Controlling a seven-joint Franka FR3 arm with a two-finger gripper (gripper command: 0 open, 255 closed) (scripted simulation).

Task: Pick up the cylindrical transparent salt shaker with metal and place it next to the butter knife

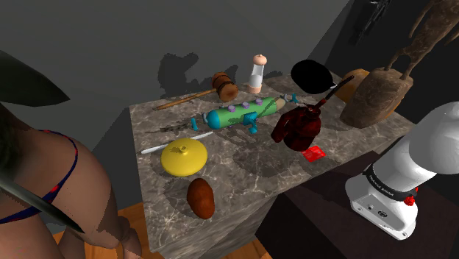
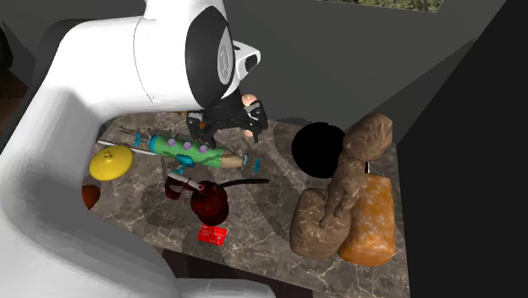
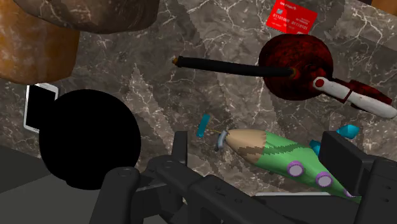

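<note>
Jaws wide apart, empty, over green toy rocket [image 3: 280, 156], salt shaker [image 1: 257, 73] between wooden mallet [image 1: 224, 87] and black disc [image 1: 312, 76]

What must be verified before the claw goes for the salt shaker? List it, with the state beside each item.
1. Open claw: ok, its fingers stand apart.
2. Nothing held: ok, the green toy lies below the claw, unclasped.
3. Aim at the salt shaker: not ok, the claw points down at the green toy.
4. Salt shaker upright, apart from the wooden mallet: ok.
5. Free spot on the table beside the butter knife: ok, between the knife and the mallet's handle.
</note>
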